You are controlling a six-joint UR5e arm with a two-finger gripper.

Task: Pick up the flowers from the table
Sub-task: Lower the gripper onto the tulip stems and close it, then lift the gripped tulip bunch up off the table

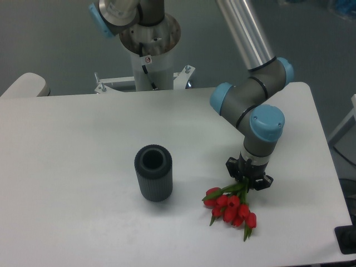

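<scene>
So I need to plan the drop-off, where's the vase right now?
The vase stands upright on the table, a little left of centre, apart from the flowers at the tool to its right.
</scene>
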